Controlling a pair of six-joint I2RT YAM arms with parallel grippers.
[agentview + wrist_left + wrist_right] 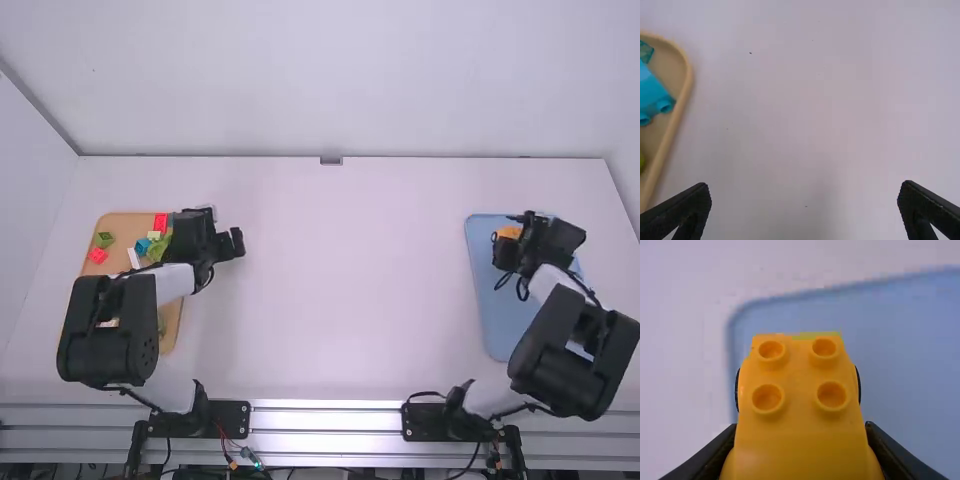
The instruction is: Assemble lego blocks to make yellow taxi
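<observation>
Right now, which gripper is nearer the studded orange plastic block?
Right: the right gripper holds the block over the blue rectangular tray; the left gripper is beside the tan rectangular tray.

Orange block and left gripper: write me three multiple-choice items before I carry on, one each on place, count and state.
1. Where is the orange block?
A) over the tan tray
B) over the blue tray
C) midway between the trays

2. How many round studs show on it?
A) two
B) six
C) four

3. How is the left gripper?
A) open
B) shut and empty
C) shut on a block

1: B, the right wrist view shows blue tray beyond the block, and the high view has it over that tray.
2: C, the right wrist view shows two rows of two.
3: A, the left wrist view shows its jaws wide apart with bare table between.
</observation>
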